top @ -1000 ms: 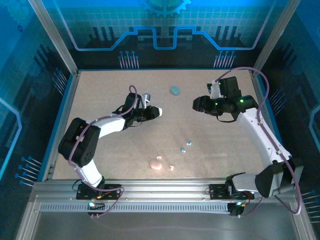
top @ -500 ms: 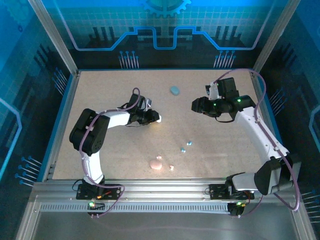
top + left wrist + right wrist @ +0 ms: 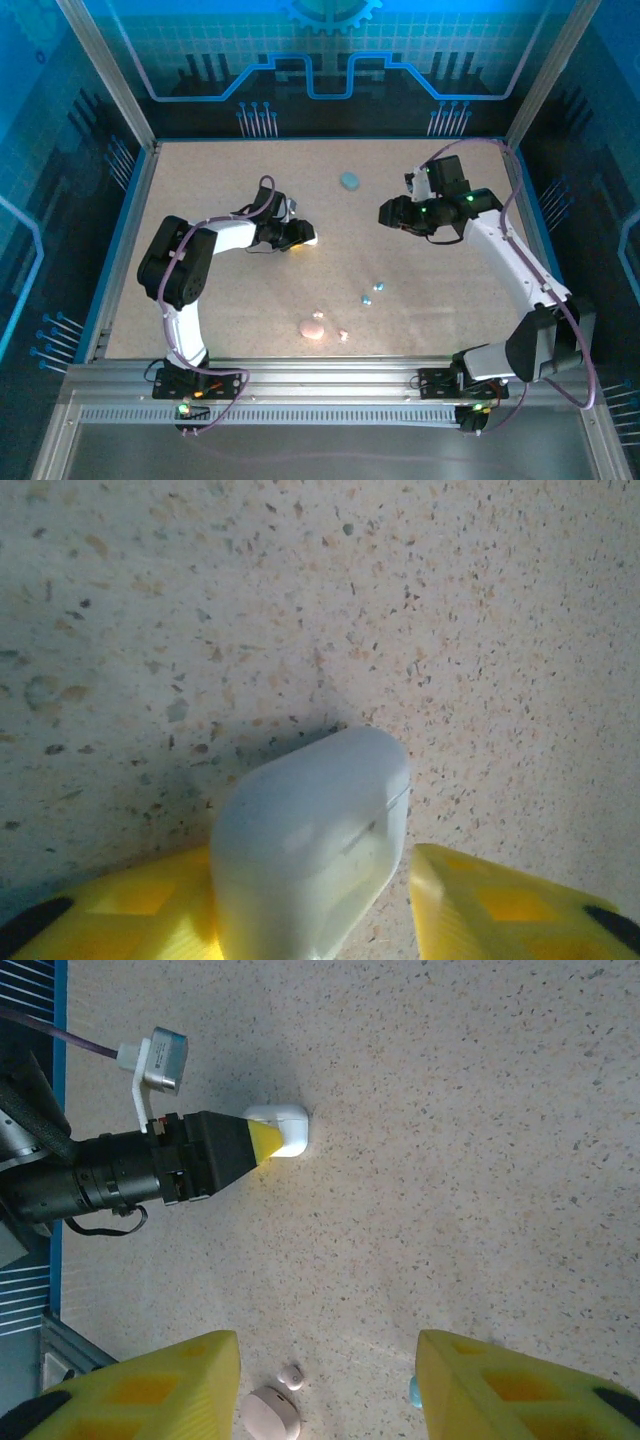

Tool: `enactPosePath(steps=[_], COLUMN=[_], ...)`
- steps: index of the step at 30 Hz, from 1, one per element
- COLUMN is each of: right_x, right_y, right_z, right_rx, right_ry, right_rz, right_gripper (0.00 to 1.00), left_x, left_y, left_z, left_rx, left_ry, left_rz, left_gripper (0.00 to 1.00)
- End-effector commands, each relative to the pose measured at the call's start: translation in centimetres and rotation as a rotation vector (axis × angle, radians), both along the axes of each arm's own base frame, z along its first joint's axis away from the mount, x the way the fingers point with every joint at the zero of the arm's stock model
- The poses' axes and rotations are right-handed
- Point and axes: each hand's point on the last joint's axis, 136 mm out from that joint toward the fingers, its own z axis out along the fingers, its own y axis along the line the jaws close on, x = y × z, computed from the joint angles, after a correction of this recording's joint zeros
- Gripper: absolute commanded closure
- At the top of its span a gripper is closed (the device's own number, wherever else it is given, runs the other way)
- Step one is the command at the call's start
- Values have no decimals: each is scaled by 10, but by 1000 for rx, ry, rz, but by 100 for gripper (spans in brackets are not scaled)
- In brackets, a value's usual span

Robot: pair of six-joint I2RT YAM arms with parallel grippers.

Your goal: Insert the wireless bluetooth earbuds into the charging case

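A white pebble-shaped charging case (image 3: 312,850) rests on the speckled table between my left gripper's (image 3: 312,890) yellow fingers. The left finger touches it and a thin gap shows at the right finger, so the gripper is open. In the top view this case (image 3: 310,237) lies left of centre. My right gripper (image 3: 385,212) hovers open over the table with nothing in it. Two teal earbuds (image 3: 378,288) lie mid-table, and a pink earbud (image 3: 343,335) sits beside a pink case (image 3: 313,327). A teal case (image 3: 349,180) lies farther back. White earbuds are hidden from me.
In the right wrist view the left gripper's black body (image 3: 200,1155) stretches in from the left edge to the white case (image 3: 280,1128). The pink case (image 3: 272,1415) and pink earbud (image 3: 291,1376) lie between the right fingers. Blue-edged walls (image 3: 125,230) ring the table.
The left gripper drew back leftward and down with the white case, which now rests on the table. The right gripper drifted slightly left.
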Motion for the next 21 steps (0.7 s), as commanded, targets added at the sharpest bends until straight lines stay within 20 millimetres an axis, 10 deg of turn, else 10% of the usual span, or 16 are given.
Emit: enactPosePath(steps=[1, 11, 21], right_x=[-2, -36, -152], right_y=[13, 45, 122], right_z=[8, -10, -82], right_rx=[21, -75, -257], right_ry=[-18, -184, -698], right_rz=[52, 269, 913], right_gripper=[49, 47, 39], left_x=[1, -13, -36], left_y=[25, 46, 64], left_z=[11, 68, 169], left_rx=[112, 160, 97], left_ry=[-21, -173, -521], left_rz=[33, 61, 127], left_gripper=[47, 37, 36])
